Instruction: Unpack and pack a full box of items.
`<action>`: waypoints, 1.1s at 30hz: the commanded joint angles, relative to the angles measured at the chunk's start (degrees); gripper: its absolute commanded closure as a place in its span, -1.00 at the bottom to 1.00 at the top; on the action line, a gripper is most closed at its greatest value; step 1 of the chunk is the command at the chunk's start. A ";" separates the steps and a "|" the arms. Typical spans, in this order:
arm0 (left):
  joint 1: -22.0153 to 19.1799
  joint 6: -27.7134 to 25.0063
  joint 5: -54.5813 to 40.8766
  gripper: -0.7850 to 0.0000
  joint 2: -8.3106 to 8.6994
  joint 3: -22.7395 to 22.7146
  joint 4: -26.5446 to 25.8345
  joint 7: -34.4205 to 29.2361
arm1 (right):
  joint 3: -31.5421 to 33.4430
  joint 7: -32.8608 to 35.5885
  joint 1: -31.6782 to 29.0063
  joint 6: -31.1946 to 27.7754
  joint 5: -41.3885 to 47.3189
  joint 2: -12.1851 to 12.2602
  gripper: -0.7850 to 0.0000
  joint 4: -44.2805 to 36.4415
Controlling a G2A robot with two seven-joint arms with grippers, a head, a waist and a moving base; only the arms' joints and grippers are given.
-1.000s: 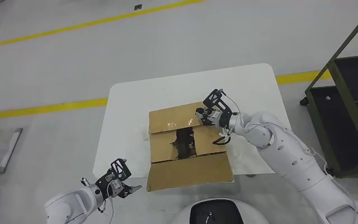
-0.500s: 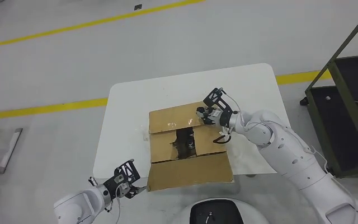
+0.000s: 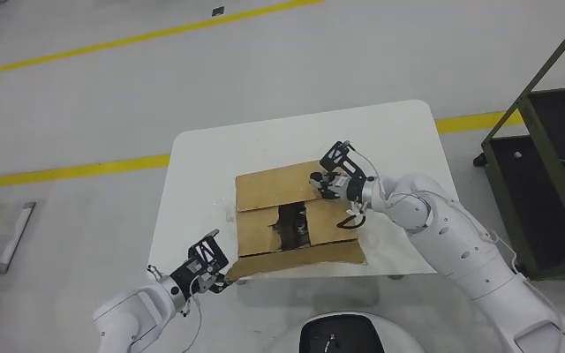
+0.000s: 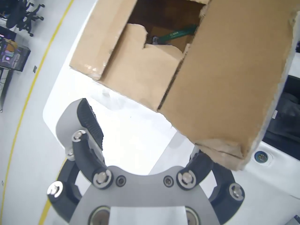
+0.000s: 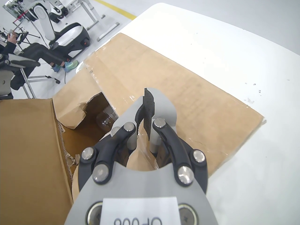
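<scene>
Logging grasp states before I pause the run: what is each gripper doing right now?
Left gripper: open, at a corner of the brown cardboard box.
Right gripper: shut, empty, over a flap of that box.

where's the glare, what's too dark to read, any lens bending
top view: the opening in the box is a dark patch, contents unreadable; left wrist view: the inside is shadowed, just a green item catches light, and the yellow floor line bows from lens distortion; right wrist view: tape on the flap glints, a clear container shows dimly inside.
</scene>
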 commanded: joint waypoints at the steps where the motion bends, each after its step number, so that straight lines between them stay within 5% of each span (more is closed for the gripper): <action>1: -1.23 1.75 -1.66 -1.00 -0.16 0.67 0.25 0.81 | 0.42 0.05 -0.04 -0.11 0.50 0.07 1.00 -0.30; 9: -7.63 8.82 5.42 -1.00 -0.64 6.46 1.70 -3.06 | 4.54 0.12 -0.29 0.68 1.21 0.94 1.00 -2.49; 18: -14.71 16.05 3.10 -1.00 -1.92 12.81 6.65 -9.37 | 8.95 -1.61 -2.85 3.41 -3.26 2.14 1.00 -10.38; 33: -16.17 16.28 1.75 -1.00 -2.38 13.46 10.04 -10.53 | -2.68 -8.57 -5.81 10.27 -22.75 0.58 1.00 -7.96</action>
